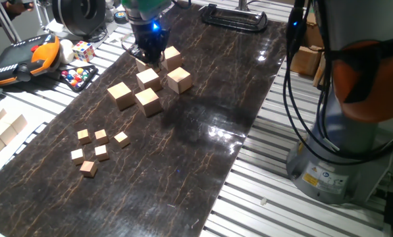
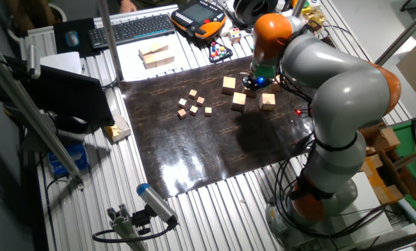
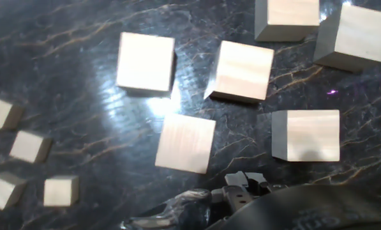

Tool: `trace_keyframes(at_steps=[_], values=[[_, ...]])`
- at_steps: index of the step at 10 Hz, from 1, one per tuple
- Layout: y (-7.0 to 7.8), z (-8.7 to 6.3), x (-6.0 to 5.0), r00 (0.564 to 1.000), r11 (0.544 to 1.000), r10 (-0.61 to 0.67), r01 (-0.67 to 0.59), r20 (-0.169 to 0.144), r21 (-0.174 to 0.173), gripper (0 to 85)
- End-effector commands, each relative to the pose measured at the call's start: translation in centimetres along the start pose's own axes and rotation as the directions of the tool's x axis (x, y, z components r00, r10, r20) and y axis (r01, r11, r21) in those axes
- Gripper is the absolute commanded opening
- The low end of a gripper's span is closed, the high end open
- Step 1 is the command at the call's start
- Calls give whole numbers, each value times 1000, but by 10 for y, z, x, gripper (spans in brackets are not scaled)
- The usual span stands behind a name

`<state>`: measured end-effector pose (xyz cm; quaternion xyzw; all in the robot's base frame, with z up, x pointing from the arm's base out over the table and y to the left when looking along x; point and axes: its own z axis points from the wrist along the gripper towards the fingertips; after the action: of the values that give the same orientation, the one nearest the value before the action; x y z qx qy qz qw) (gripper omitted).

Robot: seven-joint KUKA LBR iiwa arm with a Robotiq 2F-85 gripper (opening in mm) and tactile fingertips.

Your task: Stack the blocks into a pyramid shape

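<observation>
I can't tell my hand's opening; the blocks (image 3: 185, 143), six o'clock of it, look light, rigid—grip flat opposite faces.

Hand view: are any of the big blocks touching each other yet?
Apart. The hand view shows dark tabletop between all six blocks, none stacked.

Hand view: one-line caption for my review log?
Six large wooden blocks lie unstacked on the dark tabletop, small cubes at left.

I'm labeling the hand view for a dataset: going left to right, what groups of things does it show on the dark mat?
Four small cubes at the left edge → the six large blocks spread over the middle and right of the dark mat.
</observation>
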<state>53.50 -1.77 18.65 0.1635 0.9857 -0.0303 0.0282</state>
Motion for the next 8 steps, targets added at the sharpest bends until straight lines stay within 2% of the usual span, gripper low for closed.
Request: trace_keyframes(at_steps=[1, 3, 4, 6, 8], values=[[-2, 3, -1, 999, 999, 33, -33, -2, -13, 7], [-2, 3, -3, 986, 986, 168, -168, -21, -15, 7], [-5, 2, -6, 974, 974, 224, -225, -39, -30, 7], [-12, 0, -11, 955, 955, 291, -294, -54, -37, 7], [-15, 0, -17, 944, 945, 325, -326, -52, -13, 7]])
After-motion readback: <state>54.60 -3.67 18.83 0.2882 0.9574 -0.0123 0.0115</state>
